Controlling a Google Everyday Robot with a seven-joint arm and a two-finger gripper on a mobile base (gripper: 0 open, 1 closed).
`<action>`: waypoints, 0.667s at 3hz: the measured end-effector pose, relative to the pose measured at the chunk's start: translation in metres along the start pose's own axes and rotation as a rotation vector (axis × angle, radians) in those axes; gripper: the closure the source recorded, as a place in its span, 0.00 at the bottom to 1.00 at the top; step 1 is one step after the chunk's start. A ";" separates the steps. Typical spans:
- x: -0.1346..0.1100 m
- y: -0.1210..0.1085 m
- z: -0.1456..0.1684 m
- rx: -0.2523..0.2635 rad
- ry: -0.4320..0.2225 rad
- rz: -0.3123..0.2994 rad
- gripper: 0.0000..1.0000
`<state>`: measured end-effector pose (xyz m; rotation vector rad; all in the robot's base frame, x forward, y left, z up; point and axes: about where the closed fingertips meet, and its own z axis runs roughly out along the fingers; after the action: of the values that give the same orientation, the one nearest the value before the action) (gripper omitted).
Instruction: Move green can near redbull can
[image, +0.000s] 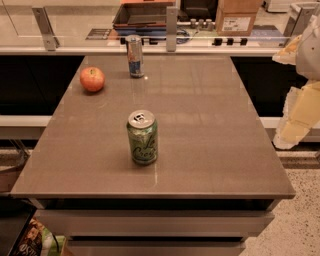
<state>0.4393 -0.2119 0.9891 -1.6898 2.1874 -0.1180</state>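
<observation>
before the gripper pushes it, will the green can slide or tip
The green can stands upright on the glossy table, so a low push would probably slide it; a high one might tip it. Tipped, it would likely roll. The gripper is beyond the table's right edge, apart from it.

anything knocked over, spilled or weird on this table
Nothing stands out: the green can and redbull can stand upright, the apple looks whole, no spill on the table. The gripper hangs beside the table's right edge.
</observation>
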 end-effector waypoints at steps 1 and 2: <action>-0.011 0.000 0.003 -0.009 -0.072 0.004 0.00; -0.034 0.002 0.014 -0.036 -0.203 0.006 0.00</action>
<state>0.4495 -0.1767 0.9842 -1.6361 2.0557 0.0917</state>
